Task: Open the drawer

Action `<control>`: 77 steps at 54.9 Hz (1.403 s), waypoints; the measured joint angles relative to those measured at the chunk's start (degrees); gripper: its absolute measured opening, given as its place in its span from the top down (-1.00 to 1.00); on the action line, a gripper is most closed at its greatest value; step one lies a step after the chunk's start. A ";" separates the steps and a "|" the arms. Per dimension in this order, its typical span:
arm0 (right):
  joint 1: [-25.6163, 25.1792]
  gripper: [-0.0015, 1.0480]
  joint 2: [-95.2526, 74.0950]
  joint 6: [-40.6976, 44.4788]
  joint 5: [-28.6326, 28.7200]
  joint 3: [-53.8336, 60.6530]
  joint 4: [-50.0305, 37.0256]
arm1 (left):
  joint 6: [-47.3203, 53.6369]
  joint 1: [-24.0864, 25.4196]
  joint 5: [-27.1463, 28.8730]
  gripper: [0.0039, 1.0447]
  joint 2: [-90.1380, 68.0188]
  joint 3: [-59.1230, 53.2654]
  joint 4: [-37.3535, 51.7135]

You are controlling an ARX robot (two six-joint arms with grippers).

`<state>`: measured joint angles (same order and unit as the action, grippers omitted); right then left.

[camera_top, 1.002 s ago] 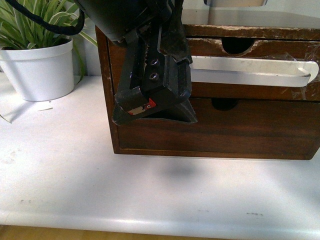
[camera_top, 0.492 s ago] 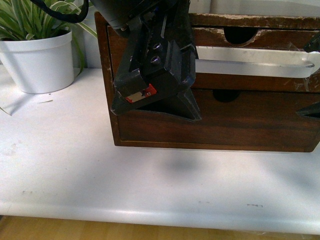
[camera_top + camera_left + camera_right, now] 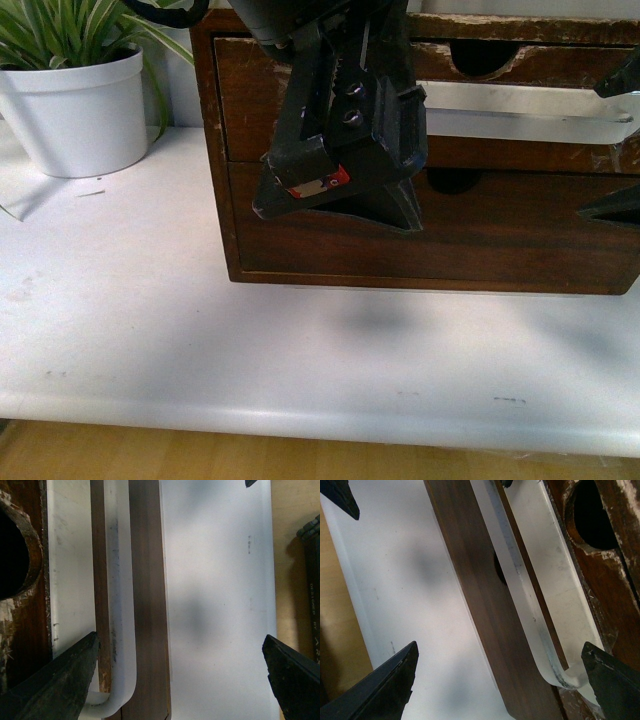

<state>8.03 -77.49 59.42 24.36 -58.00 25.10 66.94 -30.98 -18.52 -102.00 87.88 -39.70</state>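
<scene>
Front view: left gripper [image 3: 340, 215], jaws apart, covers the drawer [image 3: 250, 100] front's left part; right gripper [image 3: 618, 150], also apart, straddles the handle [image 3: 520, 100]; plant [image 3: 75, 110] beside.

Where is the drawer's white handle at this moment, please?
In the front view the white handle lies across the upper drawer, below its half-round notch, reaching from the left gripper to the right gripper at the right edge.
</scene>
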 joint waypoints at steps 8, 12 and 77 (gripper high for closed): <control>0.28 -0.83 -0.35 -0.13 -0.15 0.00 -0.15 | 1.60 -0.07 0.22 -0.88 -0.11 -0.42 -1.53; 0.50 -0.83 -1.03 -0.13 -0.39 0.00 -0.13 | 2.10 -0.17 0.22 -0.88 -0.09 -0.44 -2.80; 1.38 -0.83 -3.15 10.73 1.53 -2.78 13.35 | 5.49 -1.31 0.26 -0.89 2.10 -1.22 -9.88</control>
<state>9.41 -80.64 70.15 25.89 -60.77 38.46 72.42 -32.29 -18.26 -99.90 86.65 -49.58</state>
